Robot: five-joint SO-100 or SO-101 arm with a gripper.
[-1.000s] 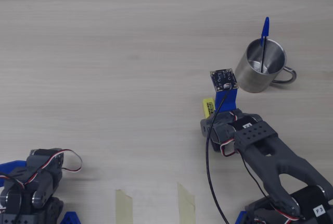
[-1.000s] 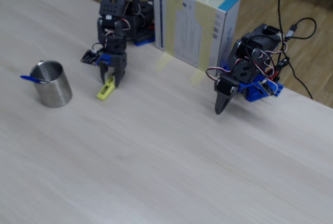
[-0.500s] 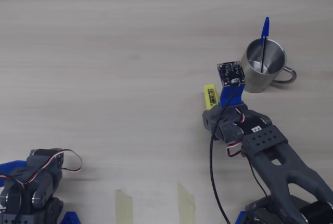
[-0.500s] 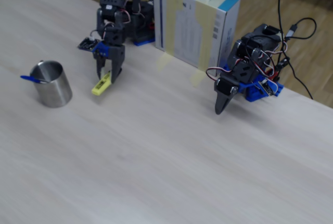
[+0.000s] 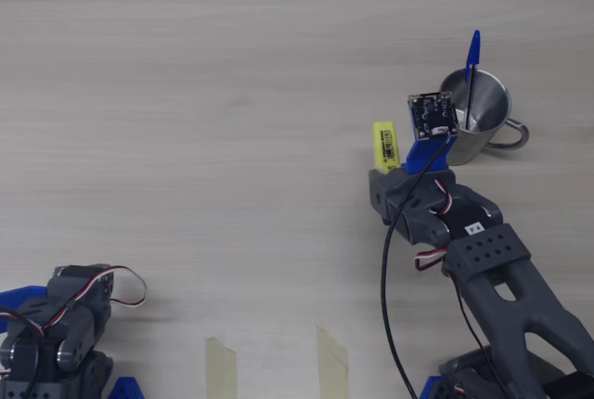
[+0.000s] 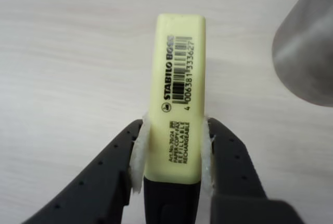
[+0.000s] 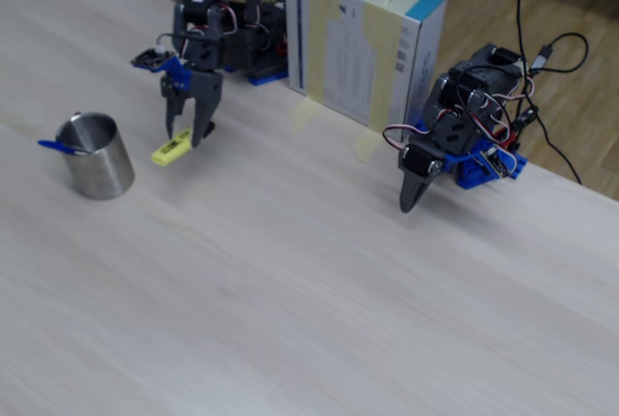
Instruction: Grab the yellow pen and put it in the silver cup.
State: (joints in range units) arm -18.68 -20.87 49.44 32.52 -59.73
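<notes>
The yellow pen (image 6: 177, 88) is a chunky highlighter with a black barcode label. My gripper (image 6: 173, 153) is shut on its lower half, with white padded fingers pressed against both sides. In the overhead view the pen (image 5: 384, 145) sticks out from the gripper (image 5: 390, 174), just left of the silver cup (image 5: 469, 147). In the fixed view the pen (image 7: 170, 151) hangs tilted low at the gripper (image 7: 190, 133), right of the cup (image 7: 97, 160). I cannot tell whether its far end touches the table. The cup's wall (image 6: 307, 52) shows at the wrist view's upper right.
A thin blue-capped ballpoint pen (image 5: 472, 56) stands in the cup and also shows in the fixed view (image 7: 58, 146). A second arm (image 7: 455, 145) rests to the right. A white and blue box (image 7: 368, 48) stands behind. Two tape strips (image 5: 221, 362) mark the table's far edge.
</notes>
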